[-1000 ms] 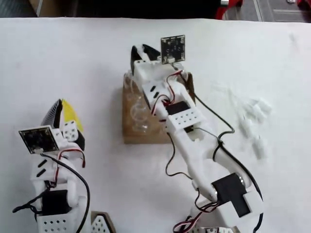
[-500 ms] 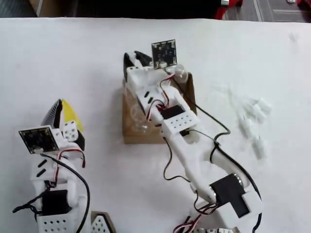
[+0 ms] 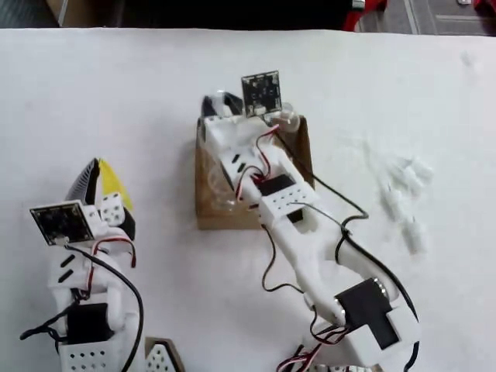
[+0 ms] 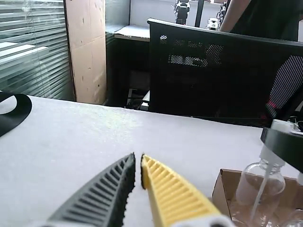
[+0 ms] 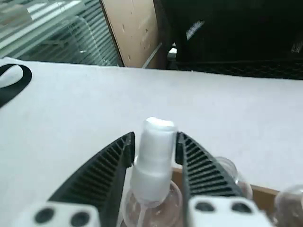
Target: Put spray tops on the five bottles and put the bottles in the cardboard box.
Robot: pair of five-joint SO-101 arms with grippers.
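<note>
An open cardboard box (image 3: 225,218) sits mid-table with several clear bottles (image 3: 216,183) inside. My right gripper (image 3: 221,105) is over the box's far left corner. In the right wrist view its black fingers (image 5: 113,165) are shut on the white spray top (image 5: 155,151) of a clear bottle (image 5: 151,210) that stands upright in the box. Two more bottle shoulders (image 5: 229,171) show beside it. My left gripper (image 3: 98,163), black and yellow, rests shut and empty to the box's left (image 4: 137,163). From there a capped bottle (image 4: 259,185) shows in the box (image 4: 226,187).
A heap of loose white spray tops (image 3: 403,195) lies on the white table to the right of the box. A black strap loop (image 5: 12,85) shows at the left edge of both wrist views. Bare table separates the two arms.
My right gripper has shifted left and drawn back a little toward the box's far left corner, still over the box. The left arm has not moved.
</note>
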